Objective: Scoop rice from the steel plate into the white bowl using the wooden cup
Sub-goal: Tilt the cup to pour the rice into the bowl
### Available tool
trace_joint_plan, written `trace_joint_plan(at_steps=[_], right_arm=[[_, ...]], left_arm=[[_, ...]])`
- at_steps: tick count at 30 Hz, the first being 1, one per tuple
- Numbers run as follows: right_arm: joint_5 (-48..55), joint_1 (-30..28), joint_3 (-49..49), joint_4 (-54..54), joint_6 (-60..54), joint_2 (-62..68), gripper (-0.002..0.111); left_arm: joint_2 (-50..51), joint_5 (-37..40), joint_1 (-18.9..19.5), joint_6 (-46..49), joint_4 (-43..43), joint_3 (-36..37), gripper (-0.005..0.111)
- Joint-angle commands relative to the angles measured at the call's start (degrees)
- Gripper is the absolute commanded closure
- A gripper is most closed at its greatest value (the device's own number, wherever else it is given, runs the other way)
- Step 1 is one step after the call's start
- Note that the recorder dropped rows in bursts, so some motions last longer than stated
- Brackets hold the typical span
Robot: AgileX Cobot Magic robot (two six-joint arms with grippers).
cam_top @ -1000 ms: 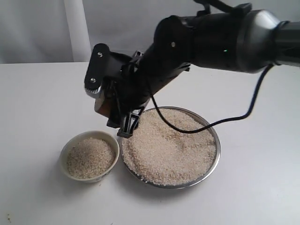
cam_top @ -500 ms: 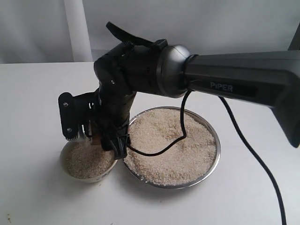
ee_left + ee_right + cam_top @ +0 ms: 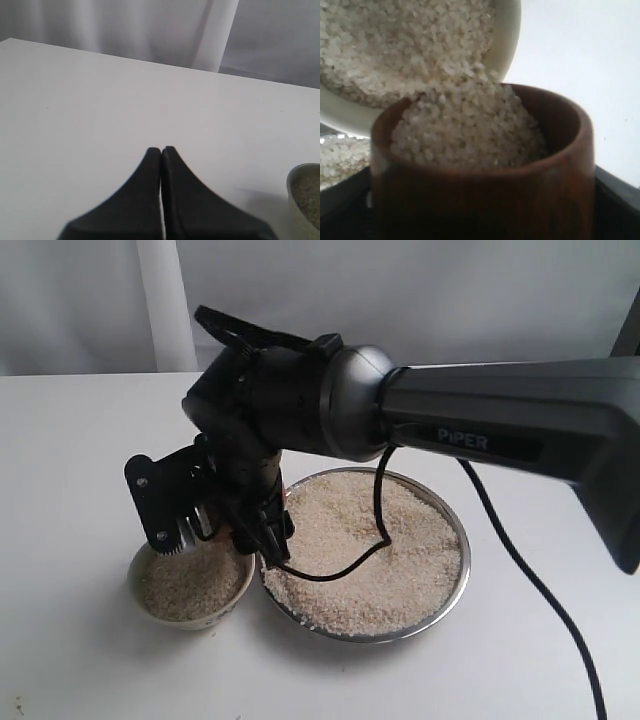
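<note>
While the wooden cup (image 3: pixel 480 165) tips over the white bowl (image 3: pixel 140 590), rice (image 3: pixel 465 125) spills in | right jaws pinching its walls, probably mid-height | grains loose, wood likely slick | left jaws pressed together

The steel plate (image 3: pixel 372 637) was shiny silver metal; the wooden cup (image 3: pixel 485 200) glossy reddish-brown wood, smooth outside. The white bowl (image 3: pixel 507 40) looked like smooth glazed ceramic. The rice (image 3: pixel 400 550) was matt and grainy — the table (image 3: pixel 80 440) matt white, smooth. The left pincer (image 3: pixel 161 150) was matt black, smooth.
</note>
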Motion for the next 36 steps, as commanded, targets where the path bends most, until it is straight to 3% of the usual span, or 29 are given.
trace_joint_plan(at_steps=[1,36], right_arm=[[-0.20,1.06,-0.69,-2.90,-0.30,0.29,0.108],[-1.41,7.71,-0.69,-26.11,-0.30,1.84,0.108]], left_arm=[[-0.13,-0.36,0.00,-0.11,-0.30,-0.20,0.107],[-0.13,-0.36,0.00,-0.11,-0.30,-0.20,0.107]])
